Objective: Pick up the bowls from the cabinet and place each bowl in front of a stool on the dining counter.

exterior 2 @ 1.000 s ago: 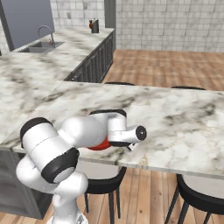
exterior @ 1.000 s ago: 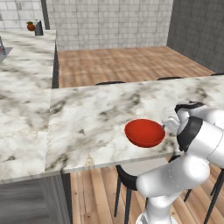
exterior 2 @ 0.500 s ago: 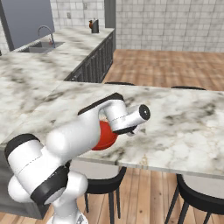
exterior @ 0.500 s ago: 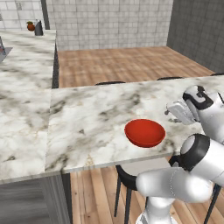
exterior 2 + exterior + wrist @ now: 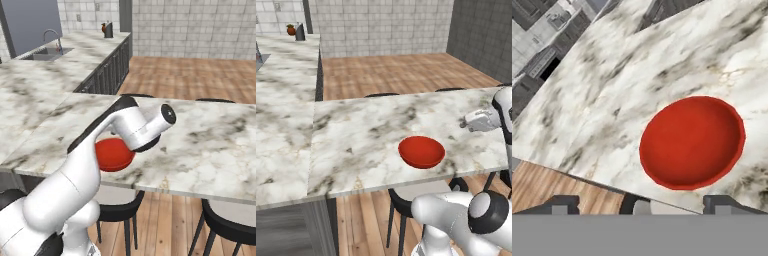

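Resting upright on the dining counter (image 5: 356,130) near its front edge, red bowl (image 5: 421,151) sits above a stool (image 5: 406,196); gripper (image 5: 642,204) wide, empty. Second bowl presumably still to fetch.

Sink faucet (image 5: 51,36) and kettle (image 5: 107,29) on far worktop (image 5: 75,55)

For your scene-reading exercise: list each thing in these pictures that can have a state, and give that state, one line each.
Red bowl: upright, empty, resting on the dining counter near its front edge, not held.
Gripper: open, holding nothing, apart from the bowl.
Stool: tucked under the counter edge below the bowl, unoccupied.
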